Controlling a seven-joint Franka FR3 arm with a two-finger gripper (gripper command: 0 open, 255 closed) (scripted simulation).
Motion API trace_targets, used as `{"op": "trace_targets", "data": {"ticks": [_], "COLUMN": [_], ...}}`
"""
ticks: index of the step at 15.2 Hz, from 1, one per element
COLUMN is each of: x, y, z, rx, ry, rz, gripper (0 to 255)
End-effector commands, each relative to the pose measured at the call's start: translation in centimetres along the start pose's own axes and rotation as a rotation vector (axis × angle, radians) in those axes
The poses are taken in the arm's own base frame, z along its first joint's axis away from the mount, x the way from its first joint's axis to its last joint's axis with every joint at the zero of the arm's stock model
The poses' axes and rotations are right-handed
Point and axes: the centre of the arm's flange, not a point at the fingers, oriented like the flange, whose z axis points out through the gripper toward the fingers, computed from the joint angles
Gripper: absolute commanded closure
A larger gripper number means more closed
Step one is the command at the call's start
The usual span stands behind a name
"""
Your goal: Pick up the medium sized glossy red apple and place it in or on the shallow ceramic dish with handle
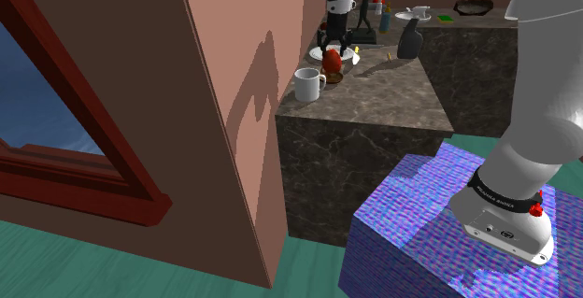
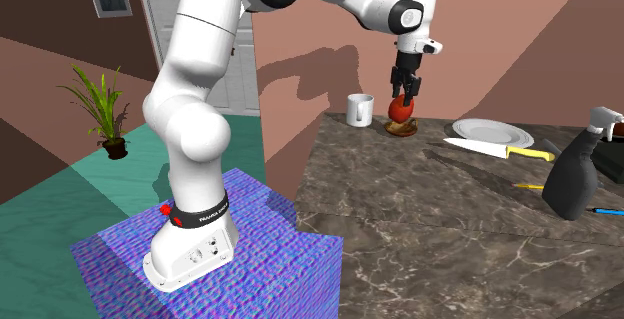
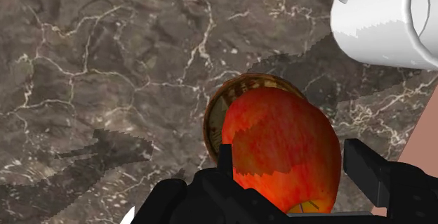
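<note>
Gripper [image 3: 295,161]: its black fingers come in nearest the wrist camera, one pressed to each side of the apple [image 3: 281,142], pinching it. In the second exterior view the gripper [image 2: 404,95] points straight down over the tabletop's far corner.
Apple: red with orange-yellow streaks and glossy. It sits between the fingers directly over the dish [image 3: 219,114]. Whether its underside touches the dish cannot be told.
Apple, other views: it shows under the hand in the shoulder view [image 1: 331,60] and in the second exterior view [image 2: 400,111].
Dish: small, round, brown and shallow, it rests on the tabletop [image 3: 105,68] beneath the apple. Its rim shows past the apple's side [image 2: 403,129].
Mug [image 3: 382,19]: white and upright, with a handle, it stands just beside the dish, on the second exterior view's left of it [image 2: 360,109].
Tabletop: dark marbled stone with pale veins [image 2: 420,227].
Plate [image 2: 490,130]: white and flat, it lies apart from the dish, to the second exterior view's right of it.
Knife [image 2: 495,147]: it lies flat just beside the plate and has a pale blade and a yellow handle.
Spray bottle [image 2: 575,177]: black with a pale trigger head, it stands upright near the second exterior view's right edge.
Stand [image 2: 230,257]: a blue-purple patterned box beside the counter, it carries the base of the arm [image 2: 200,97].
Arm: white with dark joints, it rises from the stand and bends over toward the dish.
</note>
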Motion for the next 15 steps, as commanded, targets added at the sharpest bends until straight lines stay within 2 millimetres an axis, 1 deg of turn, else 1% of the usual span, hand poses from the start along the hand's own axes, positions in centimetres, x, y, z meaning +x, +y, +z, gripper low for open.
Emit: {"op": "trace_targets", "data": {"ticks": [1, 2, 3, 8, 11, 12, 15], "x": [0.0, 0.0, 0.0, 0.0, 0.0, 0.0, 0.0], "y": [0.0, 0.0, 0.0, 0.0, 0.0, 0.0, 0.0], "z": [0.0, 0.0, 0.0, 0.0, -4.0, -5.0, -5.0], "rx": [0.000, 0.000, 0.000, 0.000, 0.000, 0.000, 0.000], "ry": [0.000, 0.000, 0.000, 0.000, 0.000, 0.000, 0.000], "rz": [0.000, 0.000, 0.000, 0.000, 0.000, 0.000, 0.000], "gripper": [255, 255, 0, 0, 0, 0, 0]}}
